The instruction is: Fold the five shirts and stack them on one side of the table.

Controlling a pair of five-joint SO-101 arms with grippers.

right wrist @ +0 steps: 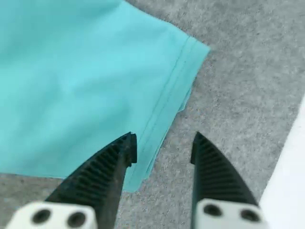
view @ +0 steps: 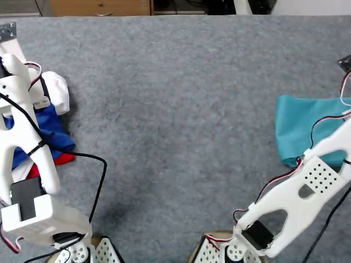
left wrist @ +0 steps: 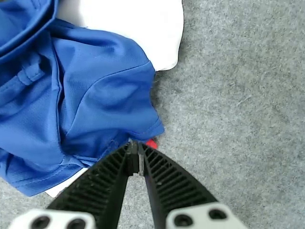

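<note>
Grey tabletop (view: 181,109): my left fingers (left wrist: 114,176) hover closed above the blue shirt (left wrist: 86,95) hem, holding nothing; right fingers (right wrist: 109,162) open over the teal shirt (right wrist: 71,71).

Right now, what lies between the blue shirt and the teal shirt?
In the high view, bare grey table separates the blue shirt from the teal shirt; only a black cable strays near the blue one.

A plain teal shirt (view: 299,131), a blue shirt (view: 57,134), a white shirt (view: 57,90) and a red shirt (view: 63,159) are seen on the mottled grey table cover (view: 175,109).
</note>
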